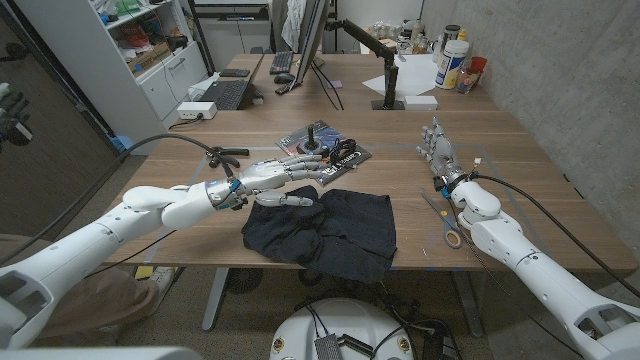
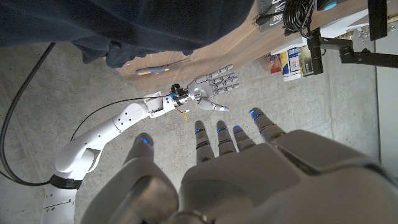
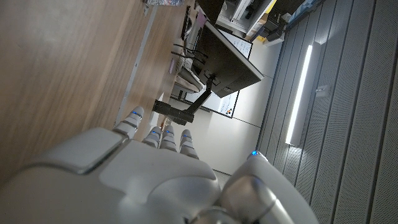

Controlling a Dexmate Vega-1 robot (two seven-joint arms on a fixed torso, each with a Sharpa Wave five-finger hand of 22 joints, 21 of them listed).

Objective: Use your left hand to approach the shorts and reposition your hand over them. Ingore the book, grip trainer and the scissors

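The dark shorts lie crumpled near the table's front edge, in the middle. My left hand hovers over their upper left corner, fingers spread and stretched toward the right, thumb above the cloth, holding nothing. In the left wrist view that same left hand reaches out with fingers apart, and the shorts show past the fingertips. My right hand stands with its fingers pointing away from me on the table's right side, empty and away from the shorts; my right hand also shows in the left wrist view, fingers apart.
A book and a black grip trainer lie just beyond the shorts. Scissors lie right of the shorts beside my right forearm. A monitor arm base, a keyboard and bottles stand at the back.
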